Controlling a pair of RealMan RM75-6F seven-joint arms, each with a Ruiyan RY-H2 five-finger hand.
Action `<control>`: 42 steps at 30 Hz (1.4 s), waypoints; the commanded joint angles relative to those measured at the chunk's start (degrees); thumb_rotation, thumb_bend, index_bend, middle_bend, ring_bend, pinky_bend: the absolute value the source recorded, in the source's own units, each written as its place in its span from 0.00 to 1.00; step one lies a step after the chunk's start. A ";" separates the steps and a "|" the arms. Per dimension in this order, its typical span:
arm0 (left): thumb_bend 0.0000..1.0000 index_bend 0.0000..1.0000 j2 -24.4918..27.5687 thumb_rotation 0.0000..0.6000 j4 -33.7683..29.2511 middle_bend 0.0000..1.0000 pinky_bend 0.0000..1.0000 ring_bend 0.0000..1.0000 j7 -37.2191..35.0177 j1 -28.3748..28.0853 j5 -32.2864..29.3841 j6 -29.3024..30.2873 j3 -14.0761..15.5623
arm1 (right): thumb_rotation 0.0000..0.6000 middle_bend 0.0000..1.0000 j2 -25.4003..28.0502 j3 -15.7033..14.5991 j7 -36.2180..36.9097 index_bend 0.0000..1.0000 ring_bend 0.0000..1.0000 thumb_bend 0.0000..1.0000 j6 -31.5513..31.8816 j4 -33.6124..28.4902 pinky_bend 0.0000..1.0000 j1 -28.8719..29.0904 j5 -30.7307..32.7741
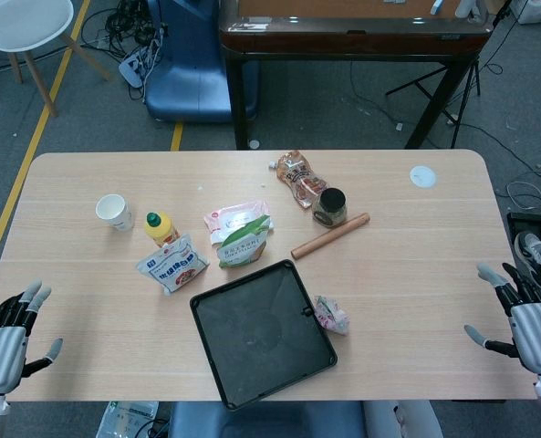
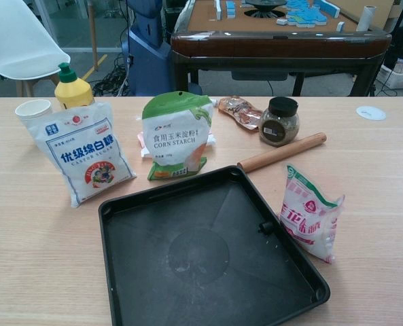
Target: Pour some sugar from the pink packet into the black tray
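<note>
Fingers of both hands, left (image 1: 10,333) and right (image 1: 525,315), spread empty; pink packet (image 2: 310,216) touches black tray (image 2: 153,210).

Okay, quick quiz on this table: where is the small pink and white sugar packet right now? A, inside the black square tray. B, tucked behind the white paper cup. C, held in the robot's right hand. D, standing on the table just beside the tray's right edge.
D: the small pink and white sugar packet stands on the wooden table right beside the black square tray's right rim, and both hands, left and right, hold nothing.
</note>
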 commanded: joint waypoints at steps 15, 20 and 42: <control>0.28 0.11 0.10 1.00 -0.75 0.06 0.06 0.08 1.54 -0.28 -0.98 -1.08 -0.08 | 1.00 0.24 -0.85 1.78 -6.97 0.17 0.08 0.06 -12.83 -2.20 0.14 7.16 1.50; 0.28 0.11 0.46 1.00 -1.48 0.06 0.06 0.08 2.18 -0.08 -1.07 -1.19 0.22 | 1.00 0.26 -3.02 1.71 -7.43 0.21 0.08 0.04 -19.78 -1.72 0.14 11.97 0.22; 0.28 0.11 0.79 1.00 -2.68 0.06 0.06 0.08 4.33 -0.01 -2.01 -1.72 0.19 | 1.00 0.27 -18.25 0.92 -6.09 0.21 0.08 0.00 -33.89 8.42 0.14 23.83 -0.38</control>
